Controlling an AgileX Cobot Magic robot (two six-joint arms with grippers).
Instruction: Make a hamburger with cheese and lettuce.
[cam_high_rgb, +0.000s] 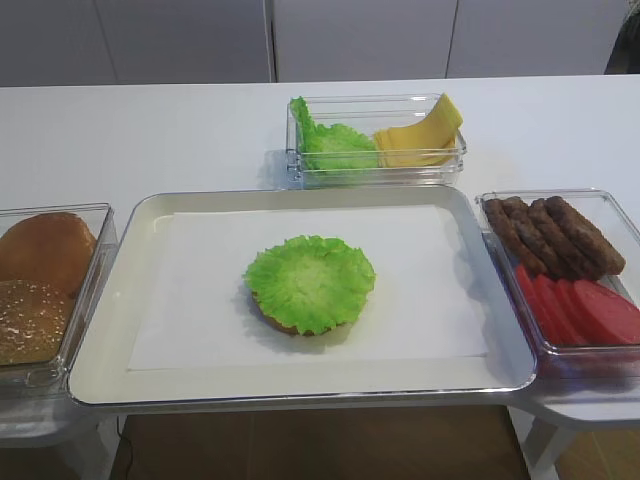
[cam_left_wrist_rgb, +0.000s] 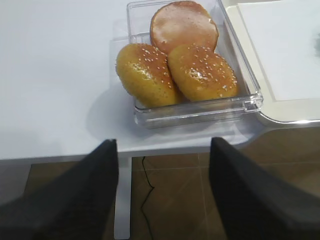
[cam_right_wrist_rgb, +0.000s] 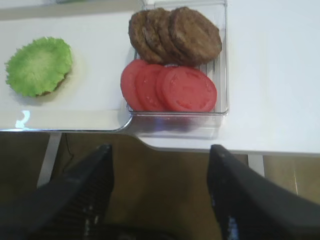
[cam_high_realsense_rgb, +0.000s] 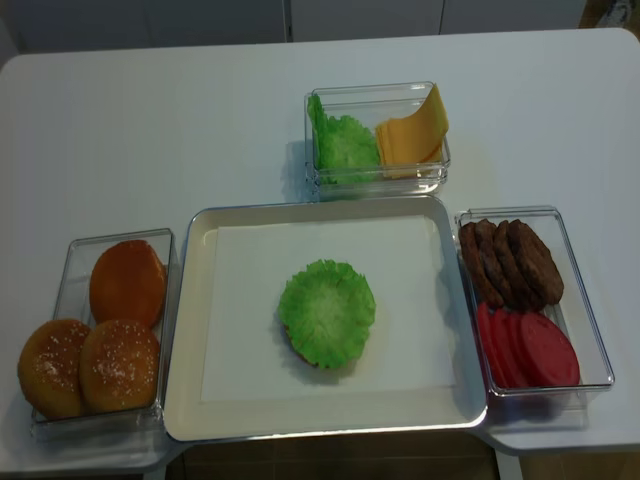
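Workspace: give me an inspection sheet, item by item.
Surface: white table; tray lined with paper.
Job's things: lettuce lies on the hamburger at tray centre; cheese in the rear container.
Clutter: bun tops, patties, tomato slices, spare lettuce in containers.
Grippers: left gripper and right gripper open, empty, off the table's front edge.
Cables: one black cable beneath the table.
Surroundings: white cabinets behind.

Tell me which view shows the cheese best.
The realsense view: it looks down on the cheese in the rear container beside spare lettuce. The other exterior view shows it at a lower angle; neither wrist view shows it.
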